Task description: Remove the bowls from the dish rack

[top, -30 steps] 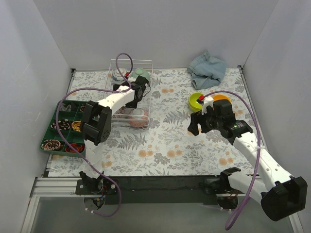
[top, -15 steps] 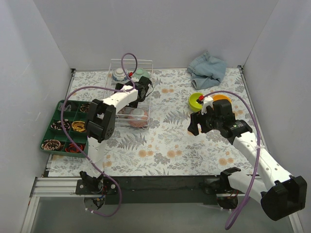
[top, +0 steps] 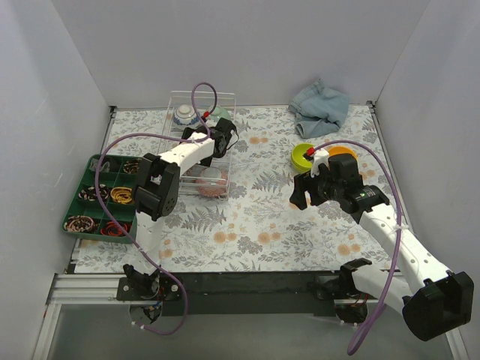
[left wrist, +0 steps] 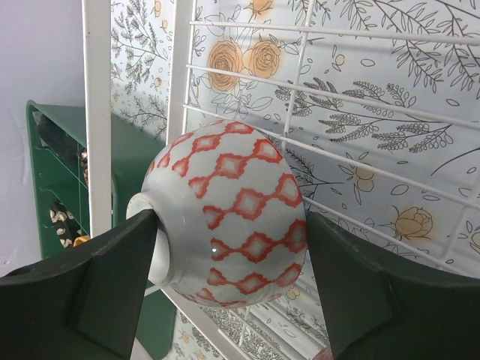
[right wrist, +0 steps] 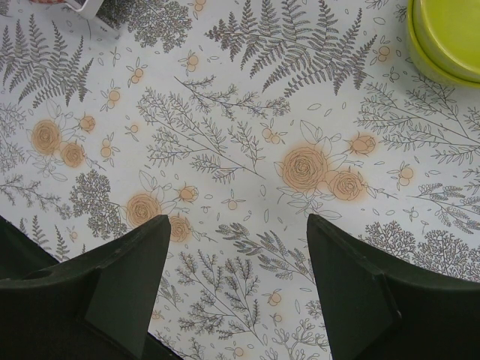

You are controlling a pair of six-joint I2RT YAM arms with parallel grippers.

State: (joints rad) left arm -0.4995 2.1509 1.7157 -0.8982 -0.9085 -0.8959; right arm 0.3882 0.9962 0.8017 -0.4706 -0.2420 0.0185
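Note:
In the left wrist view, a whitish bowl with red diamonds [left wrist: 229, 214] lies on its side against the wires of the dish rack [left wrist: 97, 112]. My left gripper [left wrist: 232, 255] is shut on it, one finger at its foot and one at its rim side. From above, the left gripper [top: 217, 136] reaches into the dish rack [top: 174, 97]. That rack also holds a blue-and-white bowl [top: 184, 114] and a pinkish bowl [top: 212, 182]. A lime green bowl [top: 304, 156] and an orange bowl [top: 343, 152] sit on the table to the right. My right gripper [right wrist: 236, 277] hovers open over the tablecloth, empty.
A dark green compartment tray [top: 101, 195] with small items lies left of the rack. A crumpled denim cloth [top: 320, 105] sits at the back right. The lime green bowl's rim [right wrist: 450, 34] shows in the right wrist view's upper right corner. White walls close in three sides.
My left gripper has moved a little to the right and its fingers have closed onto the patterned bowl. The right arm has stayed still.

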